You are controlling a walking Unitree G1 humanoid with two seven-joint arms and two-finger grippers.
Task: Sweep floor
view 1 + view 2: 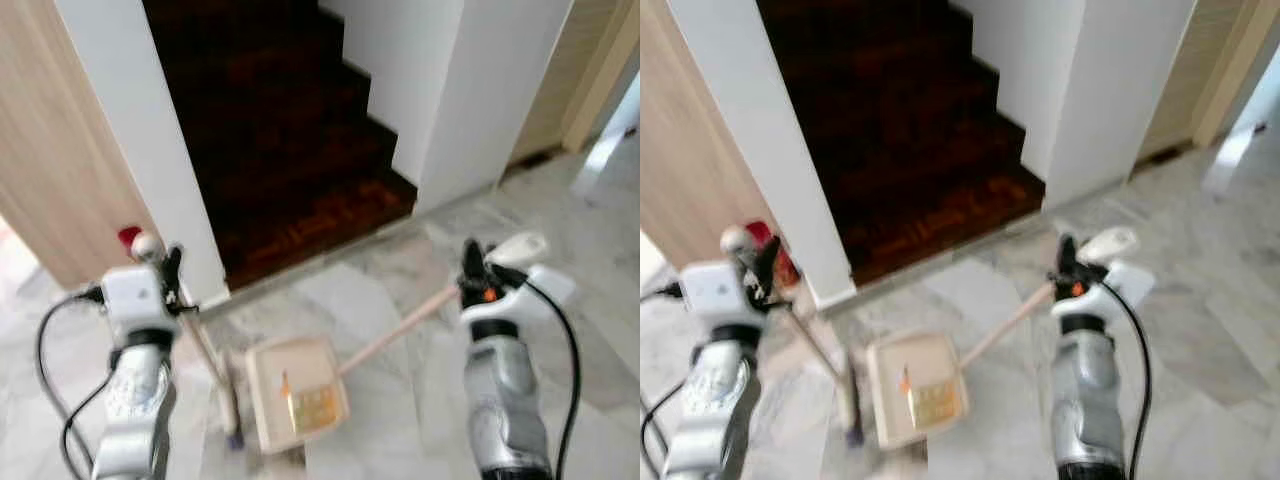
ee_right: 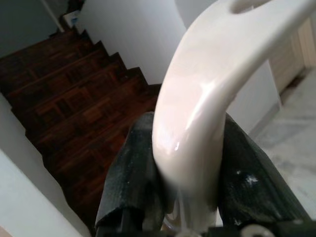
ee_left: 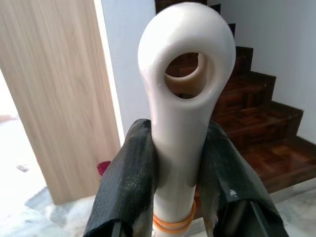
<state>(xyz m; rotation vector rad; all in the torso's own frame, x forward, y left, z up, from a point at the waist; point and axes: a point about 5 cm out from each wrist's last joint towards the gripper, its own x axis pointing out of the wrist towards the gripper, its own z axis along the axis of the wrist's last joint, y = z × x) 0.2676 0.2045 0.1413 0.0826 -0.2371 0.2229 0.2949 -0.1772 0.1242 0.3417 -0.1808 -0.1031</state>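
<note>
My left gripper (image 1: 168, 272) is shut on the white broom handle (image 1: 147, 246), just below its looped end (image 3: 185, 94); black fingers (image 3: 129, 187) press it from both sides. The broom stick slants down to the marble floor beside a cream dustpan (image 1: 297, 392). Yellowish debris (image 1: 313, 406) lies inside the pan. My right gripper (image 1: 476, 276) is shut on the dustpan's long handle (image 1: 400, 330), near its curved white end (image 2: 197, 108).
A dark wooden staircase (image 1: 290, 150) rises straight ahead between white walls (image 1: 140, 130). A light wood panel (image 1: 50, 150) stands on the left, with a small red object (image 1: 128, 236) at its foot. Marble floor (image 1: 590, 240) stretches to the right toward a doorway.
</note>
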